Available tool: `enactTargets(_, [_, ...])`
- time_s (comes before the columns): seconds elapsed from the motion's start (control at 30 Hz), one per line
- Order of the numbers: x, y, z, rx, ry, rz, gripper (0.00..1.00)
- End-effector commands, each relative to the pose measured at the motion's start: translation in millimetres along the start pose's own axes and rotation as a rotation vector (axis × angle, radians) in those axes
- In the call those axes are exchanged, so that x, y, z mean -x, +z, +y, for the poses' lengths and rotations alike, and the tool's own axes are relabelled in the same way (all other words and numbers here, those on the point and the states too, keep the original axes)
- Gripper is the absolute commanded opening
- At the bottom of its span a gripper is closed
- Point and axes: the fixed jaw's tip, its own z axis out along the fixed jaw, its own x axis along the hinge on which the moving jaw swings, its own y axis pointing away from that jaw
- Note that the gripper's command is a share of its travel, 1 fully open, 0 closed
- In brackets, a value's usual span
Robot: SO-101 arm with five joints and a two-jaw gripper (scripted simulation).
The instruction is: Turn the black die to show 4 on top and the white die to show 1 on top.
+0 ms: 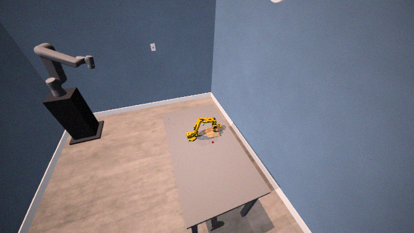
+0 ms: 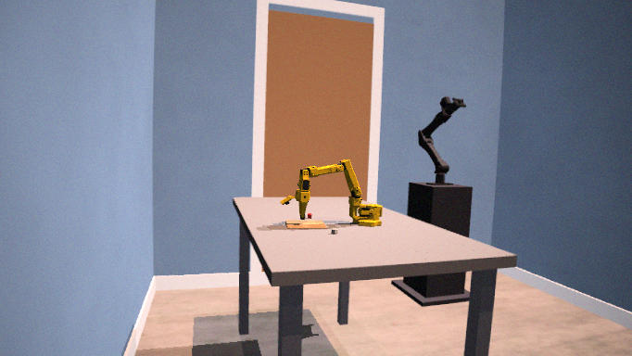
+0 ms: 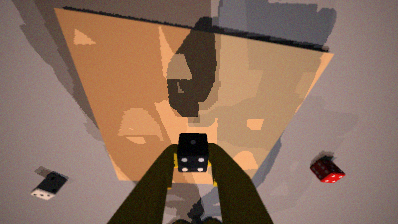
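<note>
My gripper (image 3: 193, 159) is shut on the black die (image 3: 193, 152) and holds it above the near edge of the tan mat (image 3: 192, 90). The die's face toward the camera shows white pips. The white die (image 3: 49, 184) lies on the table off the mat, at the lower left of the wrist view; it also shows in the exterior view (image 2: 334, 231). The red die (image 3: 327, 170) lies on the table off the mat at the right, and shows in the top view (image 1: 212, 141). In the exterior view the gripper (image 2: 303, 214) hangs over the mat (image 2: 306, 224).
The yellow arm's base (image 2: 368, 215) stands on the table beside the mat. A dark arm on a black pedestal (image 2: 437, 185) stands on the floor away from the table. The table's edge runs close to the wall.
</note>
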Motion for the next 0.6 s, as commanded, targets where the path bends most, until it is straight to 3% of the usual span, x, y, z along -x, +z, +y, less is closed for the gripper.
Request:
enactTargets(0.0, [5.0,-7.9,-1.9,0.002,0.009,-0.048,0.00])
enactTargets(0.57, [5.3,-1.9,-1.9,0.002,0.009,-0.048,0.00])
